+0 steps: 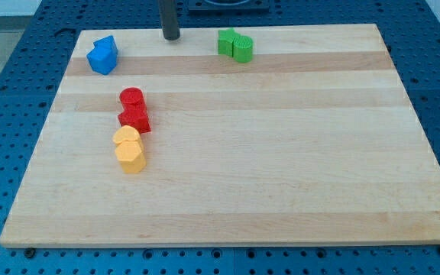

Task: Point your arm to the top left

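My tip (172,37) rests on the wooden board (281,168) near the view's top edge, left of centre. Two blue blocks (102,56), close together, lie to the tip's left near the board's top left corner. A green star-like block (235,45) and a green cylinder, side by side, lie to the tip's right. The tip touches none of them.
A red cylinder (131,98) and a red star-like block (134,118) sit close together at the left middle. A yellow rounded block (126,138) and a yellow hexagonal block (131,156) lie right below them. A blue perforated table surrounds the board.
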Tool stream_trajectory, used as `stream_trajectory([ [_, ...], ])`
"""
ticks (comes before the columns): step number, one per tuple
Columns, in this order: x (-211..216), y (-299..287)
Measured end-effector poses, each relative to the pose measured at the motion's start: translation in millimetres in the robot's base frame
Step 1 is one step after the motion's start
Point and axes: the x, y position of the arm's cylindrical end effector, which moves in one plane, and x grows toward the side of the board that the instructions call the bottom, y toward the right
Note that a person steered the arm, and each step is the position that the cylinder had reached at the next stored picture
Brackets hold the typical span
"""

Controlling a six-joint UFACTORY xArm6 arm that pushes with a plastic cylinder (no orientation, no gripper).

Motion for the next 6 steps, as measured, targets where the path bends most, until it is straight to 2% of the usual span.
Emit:
stream_trajectory([
  [4,-16,-11],
  [5,-16,-67],
  [6,-17,-96],
])
